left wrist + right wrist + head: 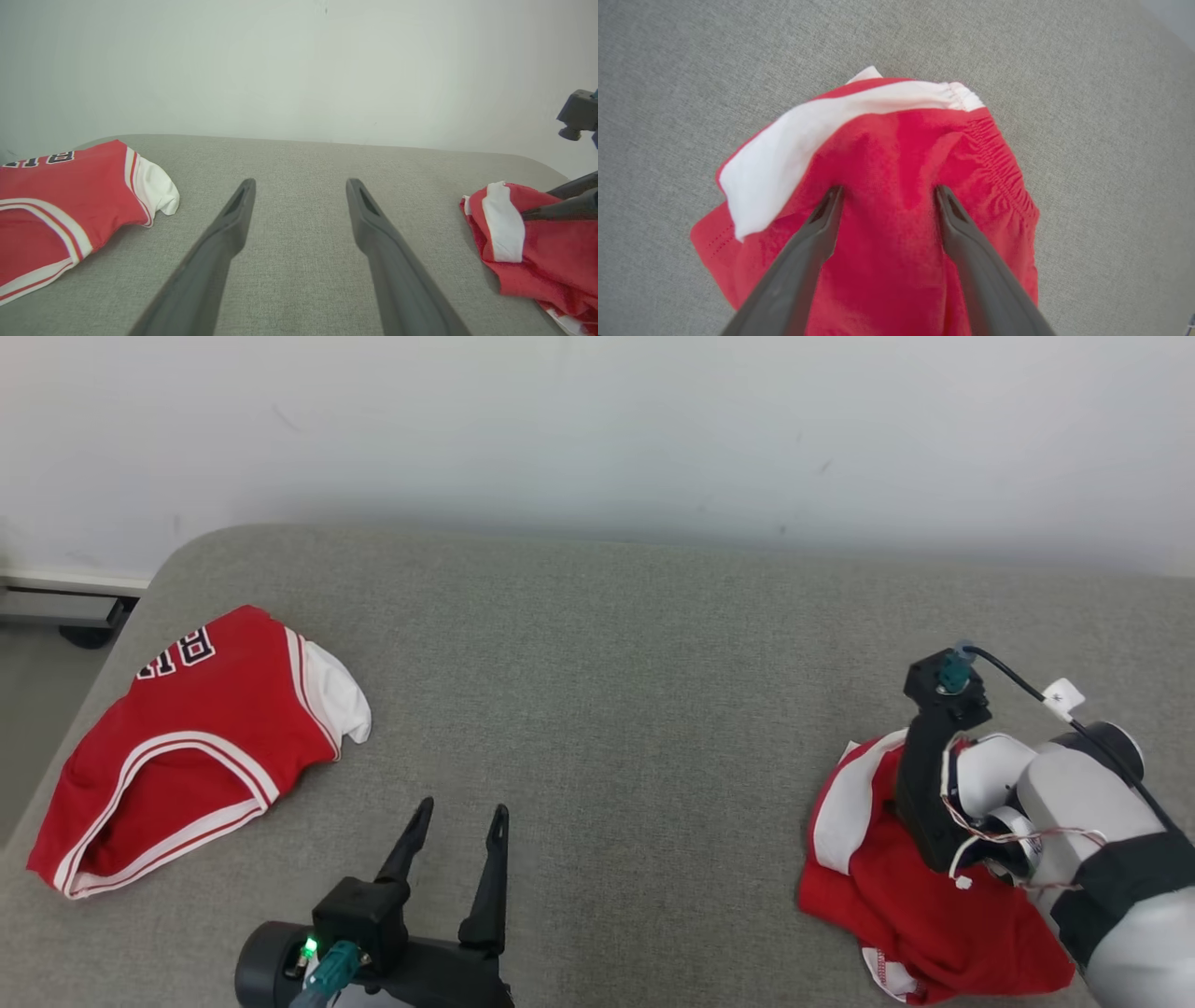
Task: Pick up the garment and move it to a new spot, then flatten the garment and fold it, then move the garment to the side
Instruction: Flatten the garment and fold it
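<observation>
A crumpled red garment [896, 905] with white trim lies at the right of the grey padded surface [607, 663]. In the right wrist view my right gripper [887, 190] points down at the garment [896, 140]. Its jaws are open and both fingertips rest on the red cloth with nothing pinched between them. In the head view the right wrist block [934, 775] hides those fingers. My left gripper [463, 807] stands open and holds nothing over bare surface at the lower middle. In its own view the left gripper [301, 183] has the garment [537, 261] to its right.
A second red garment, a jersey [196, 728] with white trim and lettering, lies spread at the left, also seen as the jersey [56, 205]. A white wall runs behind the surface. Its rounded left edge drops to the floor [28, 644].
</observation>
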